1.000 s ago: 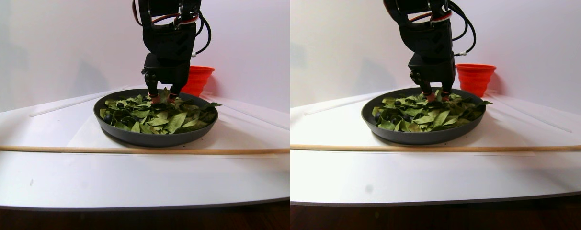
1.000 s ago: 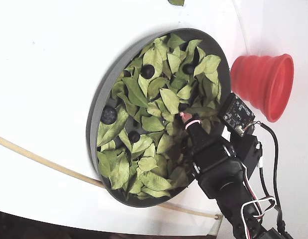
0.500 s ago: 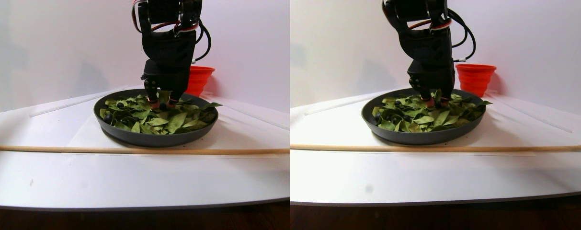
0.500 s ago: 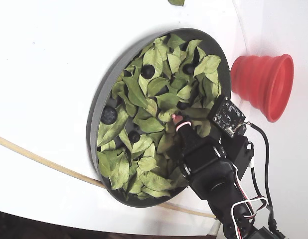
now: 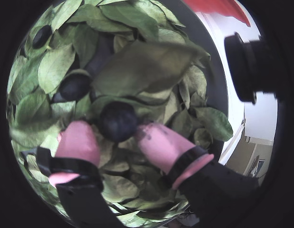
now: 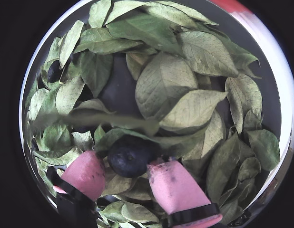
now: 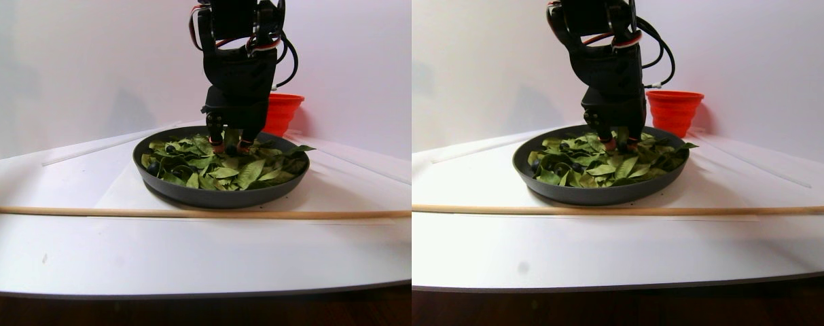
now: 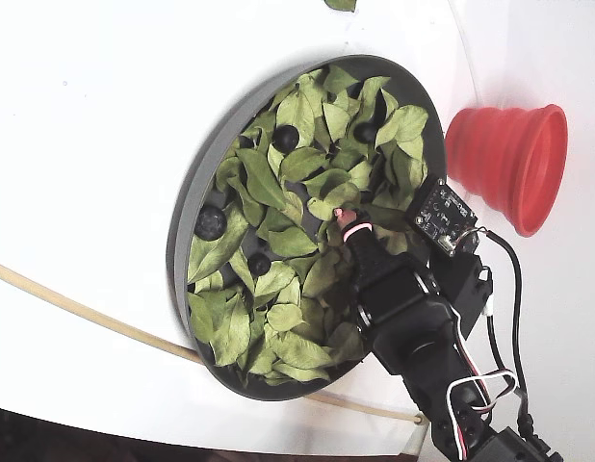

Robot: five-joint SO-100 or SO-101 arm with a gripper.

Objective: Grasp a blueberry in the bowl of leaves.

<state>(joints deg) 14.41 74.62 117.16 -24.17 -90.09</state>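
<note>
The dark grey bowl is full of green leaves with several dark blueberries among them. My gripper is down in the leaves, open, with its pink fingertips either side of one blueberry. In the other wrist view the gripper has the right fingertip against this blueberry and a small gap on the left. The fixed view shows the gripper at the bowl's right middle. The stereo pair view shows it at the bowl's back part.
A red ribbed cup lies just right of the bowl. Other blueberries lie left of the gripper. A thin wooden stick runs across the white table in front of the bowl. A small camera module sticks out beside the wrist.
</note>
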